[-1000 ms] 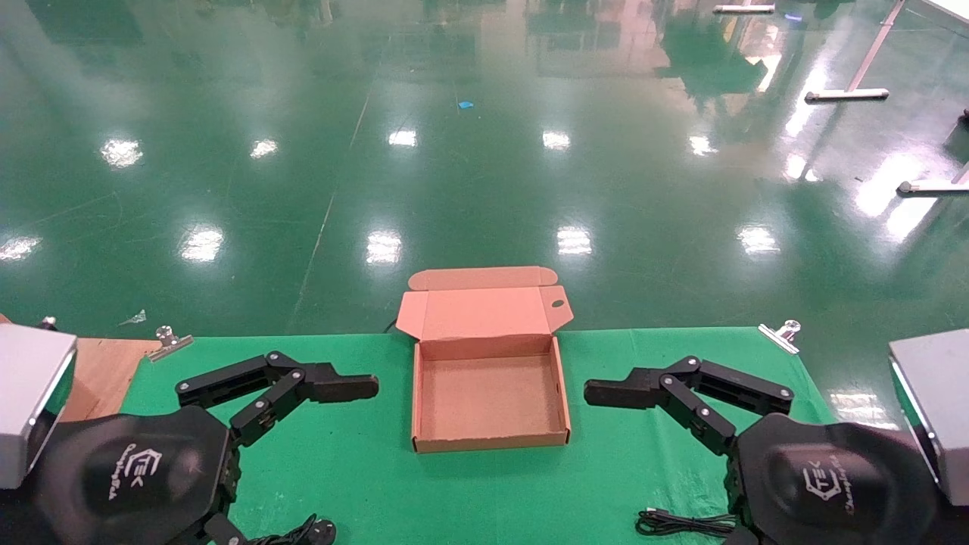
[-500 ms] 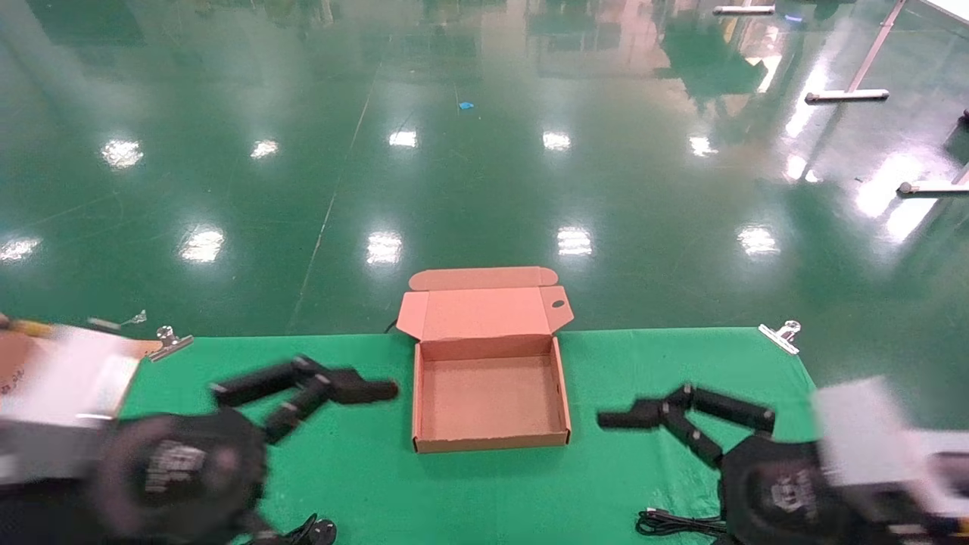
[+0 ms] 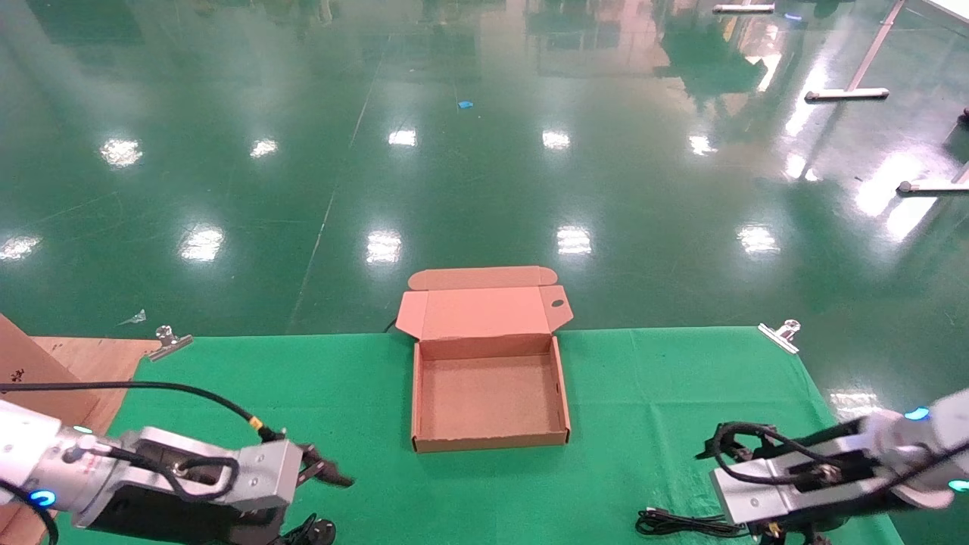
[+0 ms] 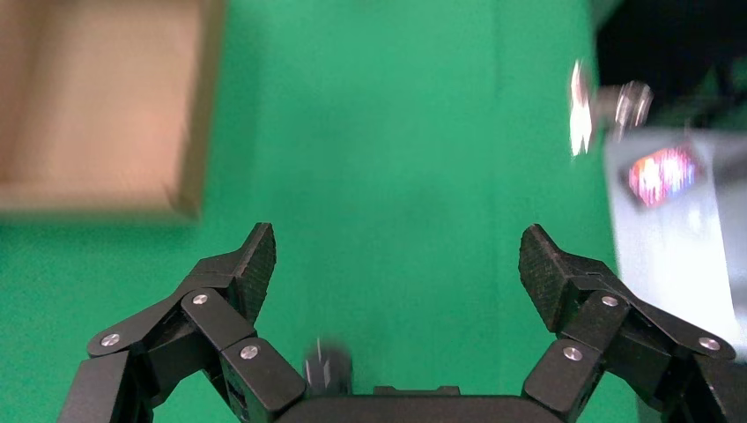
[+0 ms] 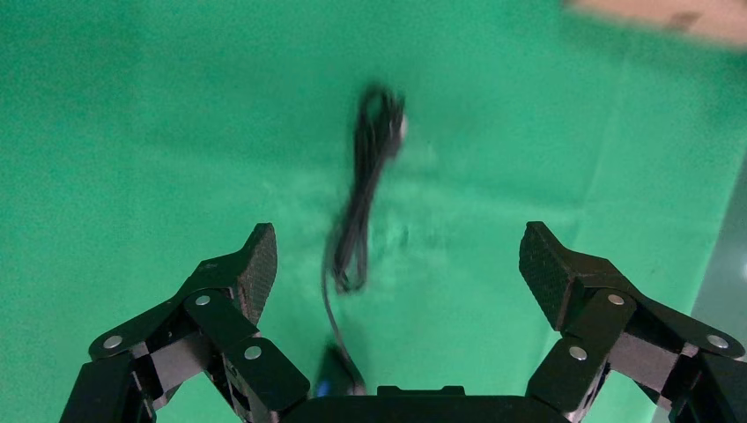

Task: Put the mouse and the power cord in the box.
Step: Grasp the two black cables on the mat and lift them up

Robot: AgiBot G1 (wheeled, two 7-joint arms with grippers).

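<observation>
The box (image 3: pixel 490 443) sits open at the middle of the green cloth, lid flap folded back, nothing inside. Low at the front left, my left gripper (image 4: pixel 396 264) points down at the cloth, open, nothing between its fingers. A blurred black plug of the power cord (image 4: pixel 328 368) lies just under its palm; it also shows at the front edge (image 3: pixel 318 530). At the front right my right gripper (image 5: pixel 394 260) is open over the cloth. The mouse (image 5: pixel 335 377) with its blue spot peeks out under the palm, and its thin bundled cable (image 5: pixel 366 185) stretches away from it (image 3: pixel 681 522).
A larger brown carton (image 3: pixel 30 371) and a bare wooden board (image 3: pixel 98 363) lie at the far left. Metal clips (image 3: pixel 168 341) (image 3: pixel 783 333) pin the cloth's back corners. Beyond the table is shiny green floor.
Both arms have swung from a raised pose with fingers pointing inward beside the box to low, downward-pointing poses near the table's front edge. Both stay open; the box has not moved.
</observation>
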